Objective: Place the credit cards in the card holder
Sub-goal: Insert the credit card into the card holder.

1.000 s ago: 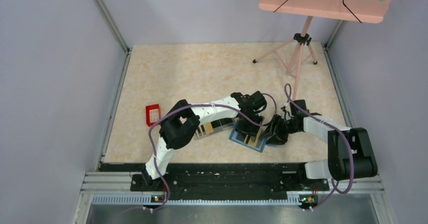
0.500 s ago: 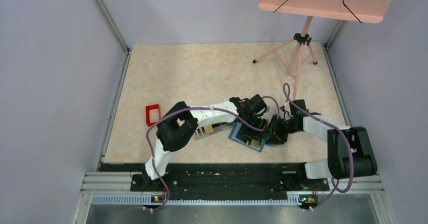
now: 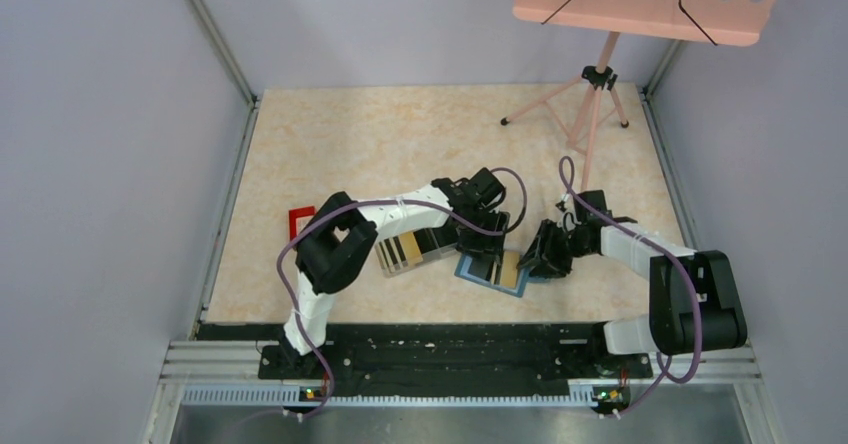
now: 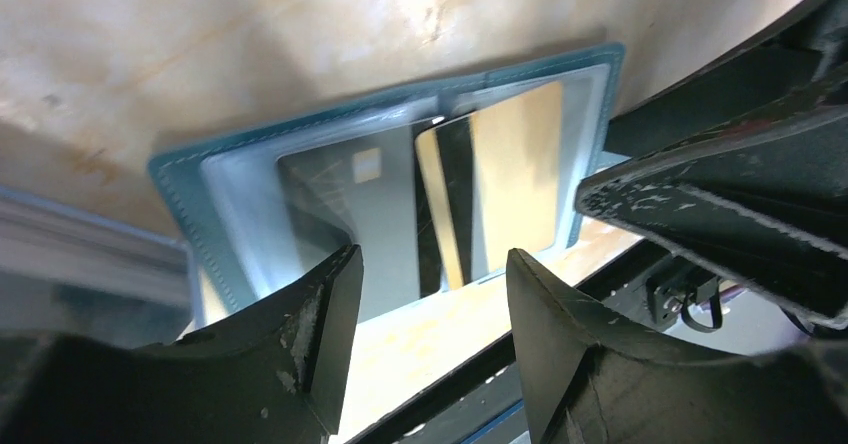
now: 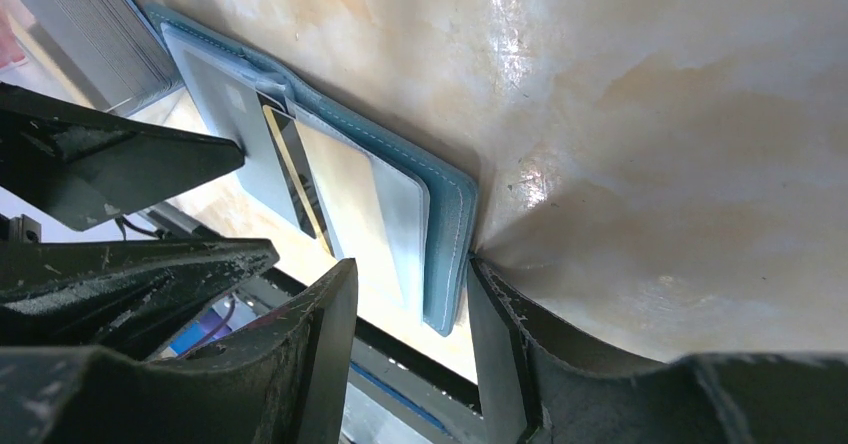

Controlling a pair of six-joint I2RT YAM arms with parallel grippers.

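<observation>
The teal card holder [image 3: 470, 267] lies open near the table's front edge. In the left wrist view the holder [image 4: 200, 179] has a dark grey card [image 4: 370, 214] in its left pocket and a gold card with a black stripe [image 4: 510, 174] in its right pocket. My left gripper [image 4: 430, 334] is open and empty just above the holder. My right gripper [image 5: 410, 324] is open, its jaws astride the holder's right edge [image 5: 450, 214], one finger [image 5: 500, 314] on the table beside it. More gold and black cards [image 3: 405, 249] lie in a clear box.
The clear plastic box [image 3: 385, 262] sits left of the holder, under my left forearm. A small red object [image 3: 299, 220] lies further left, partly hidden by the left arm. A pink music stand [image 3: 596, 94] stands at the back right. The black base rail [image 3: 430, 349] runs along the front.
My left gripper has drawn back slightly over the holder, and the gold card now shows in the holder's right side. My right gripper is still at the holder's right edge.
</observation>
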